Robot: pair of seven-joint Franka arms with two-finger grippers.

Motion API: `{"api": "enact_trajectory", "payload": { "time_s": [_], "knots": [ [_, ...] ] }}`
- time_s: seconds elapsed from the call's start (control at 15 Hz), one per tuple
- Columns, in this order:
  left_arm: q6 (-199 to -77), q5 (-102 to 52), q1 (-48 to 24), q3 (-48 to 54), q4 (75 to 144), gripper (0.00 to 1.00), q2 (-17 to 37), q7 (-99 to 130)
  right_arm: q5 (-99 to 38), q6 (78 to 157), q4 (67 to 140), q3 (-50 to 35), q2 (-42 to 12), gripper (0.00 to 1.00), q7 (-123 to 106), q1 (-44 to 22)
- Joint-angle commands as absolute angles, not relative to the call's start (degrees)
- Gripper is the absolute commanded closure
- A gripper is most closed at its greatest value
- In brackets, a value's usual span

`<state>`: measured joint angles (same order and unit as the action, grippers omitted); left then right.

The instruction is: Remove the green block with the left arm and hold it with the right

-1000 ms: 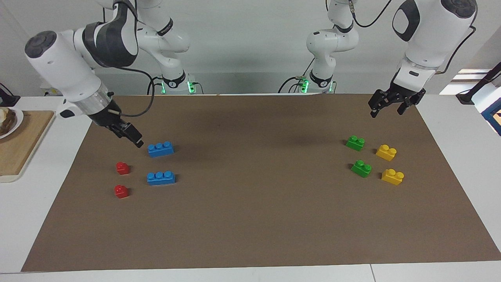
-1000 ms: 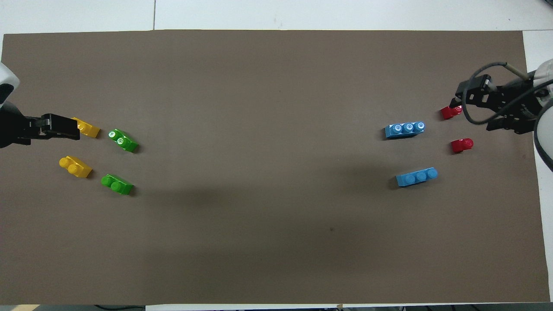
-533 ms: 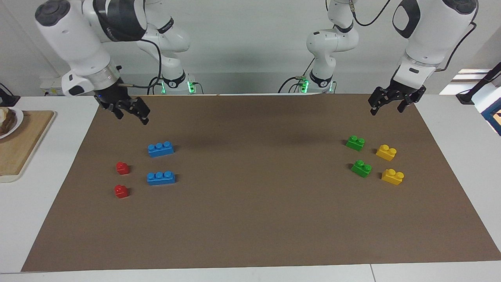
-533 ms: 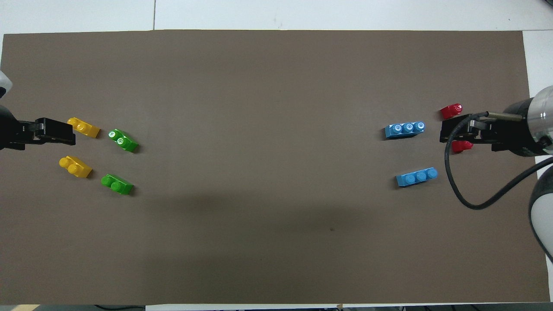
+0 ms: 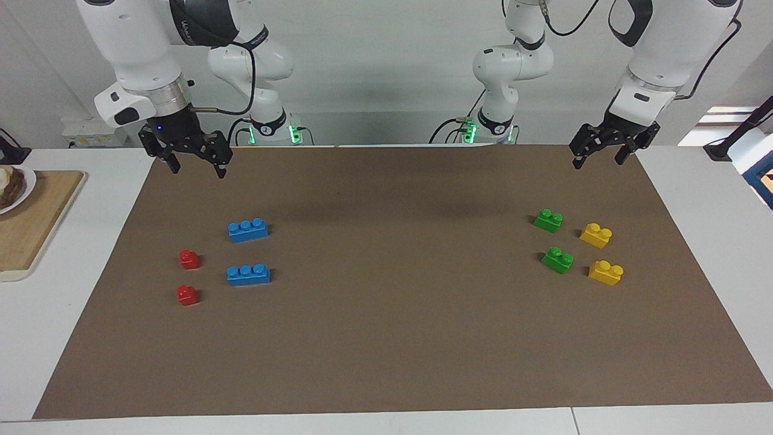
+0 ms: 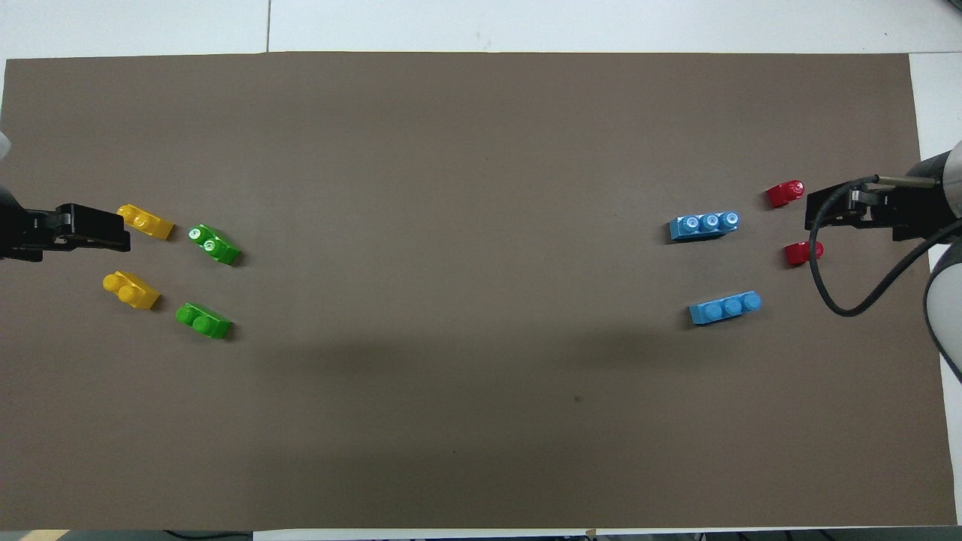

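Note:
Two green blocks lie on the brown mat toward the left arm's end, one nearer to the robots and one farther. My left gripper hangs open and empty in the air over the mat's edge at that end, apart from the blocks. My right gripper hangs open and empty over the mat's edge at the right arm's end, above the red bricks.
Two yellow two-stud bricks lie beside the green blocks. Two blue three-stud bricks and two small red bricks lie toward the right arm's end. A wooden board with a plate sits off the mat there.
My right gripper has risen and drawn back to the mat's edge, turning to point down. My left gripper has lifted slightly. No brick has moved.

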<state>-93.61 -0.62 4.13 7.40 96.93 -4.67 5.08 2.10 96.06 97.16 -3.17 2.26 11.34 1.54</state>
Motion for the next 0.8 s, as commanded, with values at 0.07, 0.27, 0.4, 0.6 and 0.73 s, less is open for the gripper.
{"api": "enact_trajectory", "payload": {
  "time_s": [0.07, 0.27, 0.4, 0.6, 0.73],
  "knots": [
    [-93.34, -1.85, 4.13, 7.12, 97.21, 0.0, -5.71, 5.63, 3.25, 97.03, 97.47, -3.6, 2.55, 0.0, 10.02, 2.46],
    [-93.34, -1.85, 4.13, 7.12, 97.21, 0.0, -5.71, 5.89, 3.25, 97.12, 97.47, -3.34, 2.55, 0.0, 9.5, 2.55],
    [-93.25, -1.85, 4.22, 7.12, 97.21, 0.0, -5.71, 5.89, 3.34, 97.29, 97.47, -3.34, 2.46, 0.0, 8.61, 3.33],
    [-93.16, -1.85, 4.13, 7.12, 97.21, 0.0, -5.71, 5.89, 3.34, 97.12, 97.56, -3.34, 2.46, 0.0, 8.53, 3.78],
    [-93.16, -1.76, 4.13, 7.12, 97.21, 0.0, -5.71, 5.8, 3.34, 97.21, 97.82, -3.34, 2.55, 0.0, 6.96, 4.13]
  ]
}}
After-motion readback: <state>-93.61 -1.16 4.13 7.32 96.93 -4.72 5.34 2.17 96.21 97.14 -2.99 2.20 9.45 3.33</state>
